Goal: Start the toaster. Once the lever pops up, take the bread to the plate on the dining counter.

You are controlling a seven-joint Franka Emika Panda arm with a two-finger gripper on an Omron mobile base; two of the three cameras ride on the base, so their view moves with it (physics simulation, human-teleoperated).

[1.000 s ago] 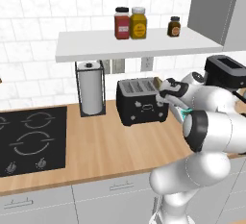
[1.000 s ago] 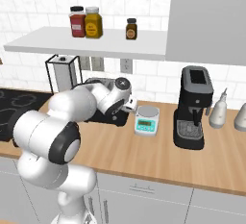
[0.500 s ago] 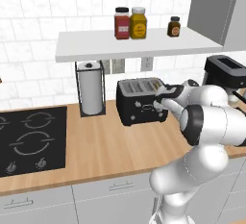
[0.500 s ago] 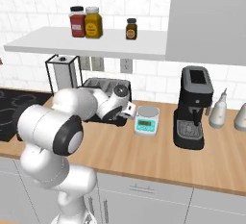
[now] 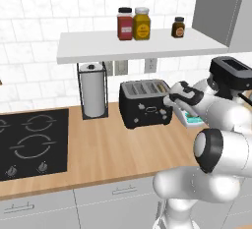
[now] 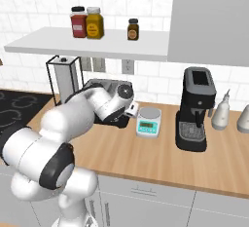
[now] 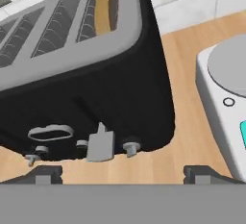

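Toaster (image 5: pixel 145 102) sits mid-frame on the wood worktop (image 5: pixel 108 149), white tile wall behind, black cooktop (image 5: pixel 29 142) lower left; gripper (image 7: pixel 122 172) spread wide at its front.

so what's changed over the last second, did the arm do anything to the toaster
The arm shifted its hand only slightly, in the left base view, staying at the toaster's right end. The gripper stands open there, holding nothing, with the lever in front of it. The bread sits in its slot; toaster, scale and shelf jars stayed put.
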